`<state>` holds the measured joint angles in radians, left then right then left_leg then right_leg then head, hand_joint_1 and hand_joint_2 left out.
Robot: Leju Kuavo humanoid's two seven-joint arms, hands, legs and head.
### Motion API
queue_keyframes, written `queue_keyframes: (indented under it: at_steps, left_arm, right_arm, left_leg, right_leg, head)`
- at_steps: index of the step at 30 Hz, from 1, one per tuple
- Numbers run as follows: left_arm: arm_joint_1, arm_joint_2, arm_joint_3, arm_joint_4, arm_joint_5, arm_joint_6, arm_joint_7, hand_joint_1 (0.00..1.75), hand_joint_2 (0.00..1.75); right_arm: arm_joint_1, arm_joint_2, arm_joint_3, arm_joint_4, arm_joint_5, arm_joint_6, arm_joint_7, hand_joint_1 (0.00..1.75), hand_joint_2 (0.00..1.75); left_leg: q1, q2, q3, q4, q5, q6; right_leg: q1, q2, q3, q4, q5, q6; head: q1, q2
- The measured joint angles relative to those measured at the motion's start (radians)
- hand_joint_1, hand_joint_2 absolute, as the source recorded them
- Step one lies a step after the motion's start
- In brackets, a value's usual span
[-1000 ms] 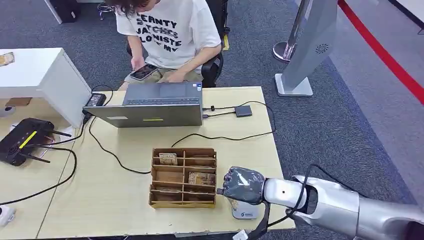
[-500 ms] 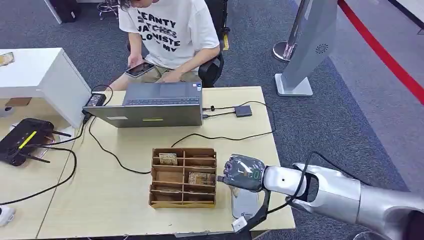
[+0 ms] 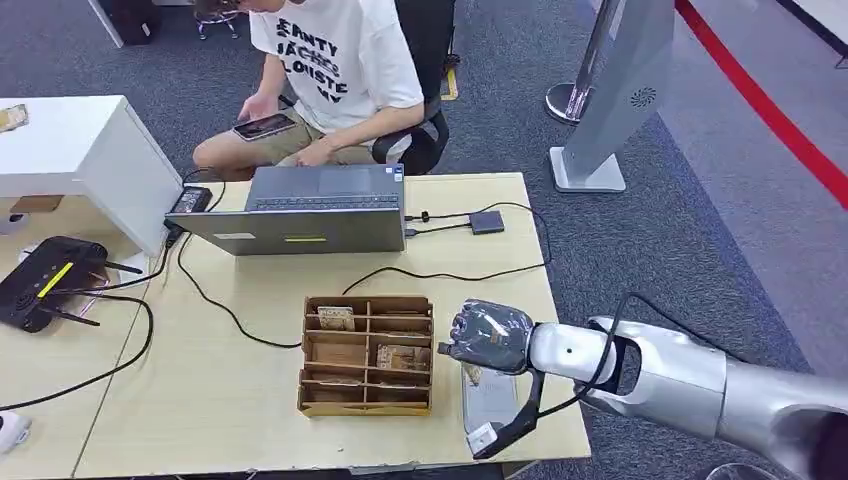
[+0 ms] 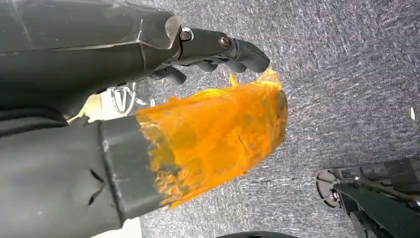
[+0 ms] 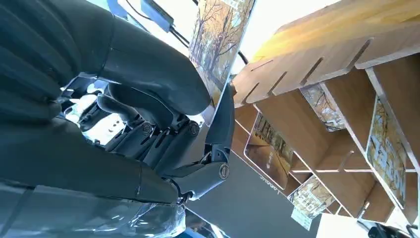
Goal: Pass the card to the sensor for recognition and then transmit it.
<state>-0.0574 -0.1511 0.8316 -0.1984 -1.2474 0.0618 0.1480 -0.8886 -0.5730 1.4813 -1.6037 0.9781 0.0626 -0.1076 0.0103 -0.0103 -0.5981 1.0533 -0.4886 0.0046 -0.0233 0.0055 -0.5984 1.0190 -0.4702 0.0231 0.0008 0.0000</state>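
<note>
since a second ago our right hand has lifted off the sensor at lower centre, pinching the card beside the wooden organizer, presumably read and ready for handing on.

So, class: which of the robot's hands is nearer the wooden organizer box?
Right. The right hand is beside the wooden organizer box, holding a card. The left hand hangs over carpet.

Even, bright overhead light with soft shadows; wrist views are blurred up close, with blown-out glare.
</note>
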Motion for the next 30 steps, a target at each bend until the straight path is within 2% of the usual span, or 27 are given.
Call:
queue_keyframes:
  at_steps: [7,30]
  left_arm:
    - [0.0,0.0,0.0,0.0,0.0,0.0,0.0,0.0,0.0]
    - [0.0,0.0,0.01,0.0,-0.003,0.003,0.0,0.0,0.0]
  right_arm:
    - [0.0,0.0,0.004,0.001,0.0,0.0,0.0,1.75,1.75]
    - [0.059,0.012,0.048,0.059,-0.018,0.01,-0.064,1.75,1.75]
  left_leg:
    - [0.0,0.0,0.0,0.0,0.0,0.0]
    - [0.0,0.0,0.0,0.0,0.0,0.0]
  right_leg:
    - [0.0,0.0,0.0,0.0,0.0,0.0]
    - [0.0,0.0,0.0,0.0,0.0,0.0]
  head:
    - [0.0,0.0]
    - [0.0,0.0]
